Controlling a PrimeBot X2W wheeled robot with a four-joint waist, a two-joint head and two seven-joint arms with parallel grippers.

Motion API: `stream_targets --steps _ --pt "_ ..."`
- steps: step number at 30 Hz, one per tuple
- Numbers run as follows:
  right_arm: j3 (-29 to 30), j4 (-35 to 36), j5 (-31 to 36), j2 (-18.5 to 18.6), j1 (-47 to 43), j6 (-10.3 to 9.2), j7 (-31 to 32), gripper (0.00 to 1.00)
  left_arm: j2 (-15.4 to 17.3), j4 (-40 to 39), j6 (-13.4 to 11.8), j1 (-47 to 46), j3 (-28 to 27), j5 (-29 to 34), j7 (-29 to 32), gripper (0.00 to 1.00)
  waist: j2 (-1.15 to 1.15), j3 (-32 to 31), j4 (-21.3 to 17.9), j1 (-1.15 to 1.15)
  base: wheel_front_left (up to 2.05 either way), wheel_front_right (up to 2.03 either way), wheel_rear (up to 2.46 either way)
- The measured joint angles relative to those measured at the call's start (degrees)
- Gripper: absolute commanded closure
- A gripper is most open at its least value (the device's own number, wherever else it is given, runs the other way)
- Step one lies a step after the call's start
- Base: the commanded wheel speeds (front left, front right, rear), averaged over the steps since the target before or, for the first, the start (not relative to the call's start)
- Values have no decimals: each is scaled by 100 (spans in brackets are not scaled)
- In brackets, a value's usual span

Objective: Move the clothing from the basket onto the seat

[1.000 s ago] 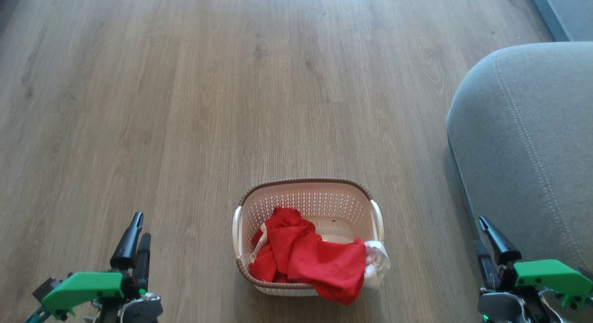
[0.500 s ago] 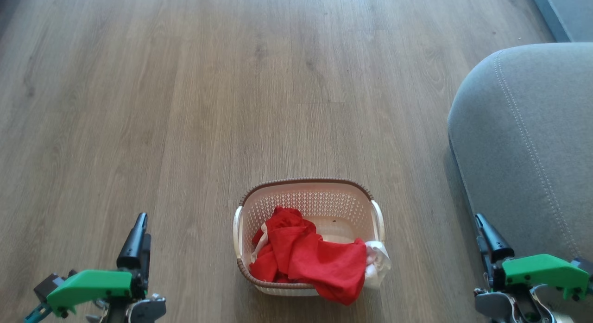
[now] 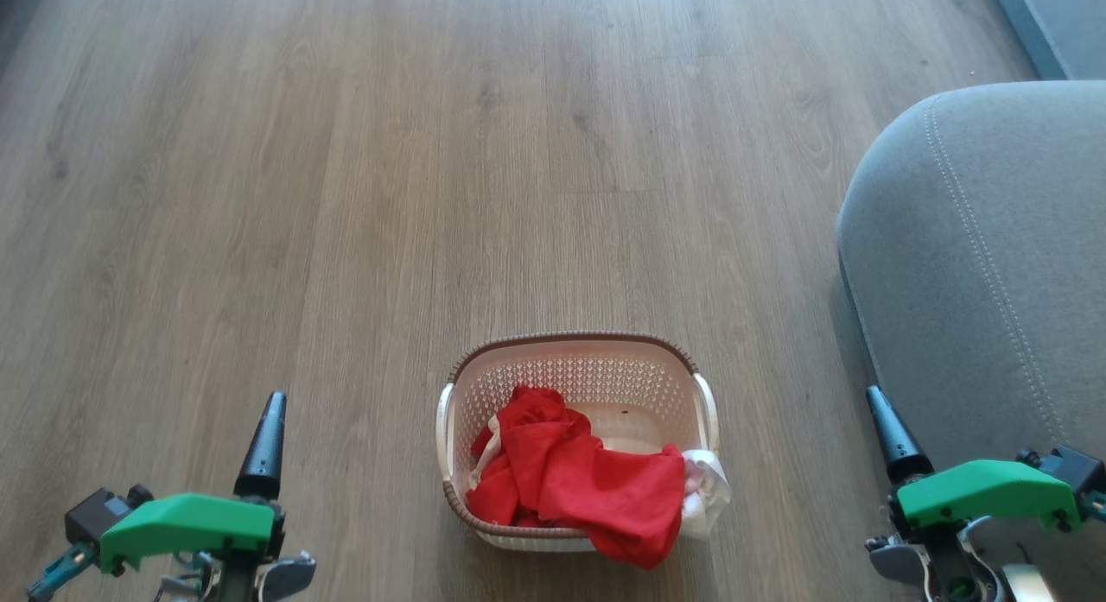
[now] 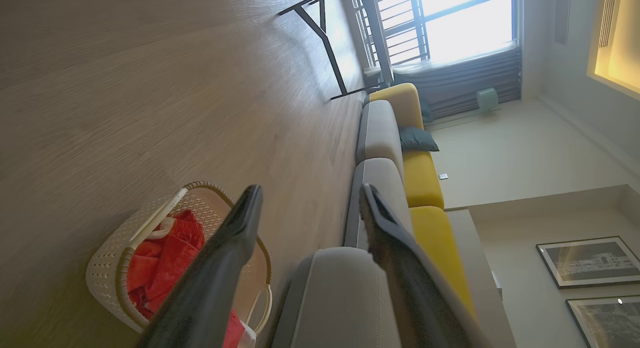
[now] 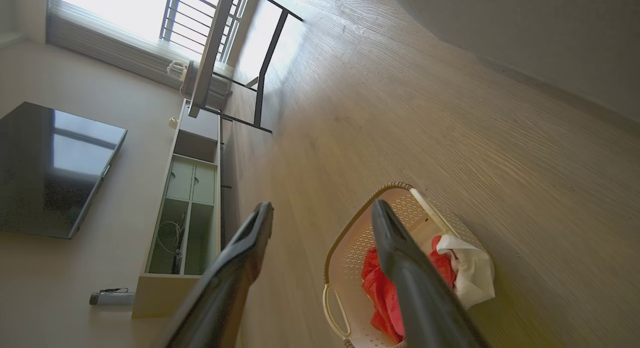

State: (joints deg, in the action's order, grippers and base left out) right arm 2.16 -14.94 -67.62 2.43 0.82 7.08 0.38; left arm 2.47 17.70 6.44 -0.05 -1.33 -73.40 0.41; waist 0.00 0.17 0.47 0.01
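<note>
Grey seat [image 3: 976, 265] at the right edge of the head view. Basket [image 3: 575, 364] at lower centre on the floor [image 3: 346, 196], apart from the seat. Red and white clothing [image 3: 587, 481] heaped inside the basket, spilling over its near rim. Left claw [image 4: 311, 190] and right claw [image 5: 321, 204], in the lower corners, both spread wide, gripping and touching nothing.

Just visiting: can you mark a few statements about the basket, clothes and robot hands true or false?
1. The red garment drapes over the near rim of the basket. True.
2. The basket stands on the grey seat. False: it stands on the wooden floor, apart from the seat.
3. The left hand and right hand are open and empty. True.
4. The white garment lies on the seat. False: it is at the basket's right corner.
</note>
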Motion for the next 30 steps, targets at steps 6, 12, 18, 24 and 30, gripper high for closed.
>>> stream_targets --steps 6,12,18,24,30 --pt "-191 51 506 110 13 0 -101 0 3 -32 1 -1 56 602 -96 0 0 -6 6 0 0 0 0" --pt "-390 55 973 225 104 0 -183 0 12 -100 2 -1 71 1171 -196 0 0 -19 10 0 0 0 0" --pt "-605 3 1340 374 240 0 -288 0 15 -137 8 -2 76 1637 -271 0 0 -30 25 0 0 0 0" --pt "-882 -23 1612 536 264 0 -359 0 23 -144 10 -2 77 2087 -376 0 0 -33 47 0 0 0 0" --pt "-1105 11 1836 688 365 0 -461 0 29 -146 16 -2 77 2447 -464 0 0 -38 55 0 0 0 0"
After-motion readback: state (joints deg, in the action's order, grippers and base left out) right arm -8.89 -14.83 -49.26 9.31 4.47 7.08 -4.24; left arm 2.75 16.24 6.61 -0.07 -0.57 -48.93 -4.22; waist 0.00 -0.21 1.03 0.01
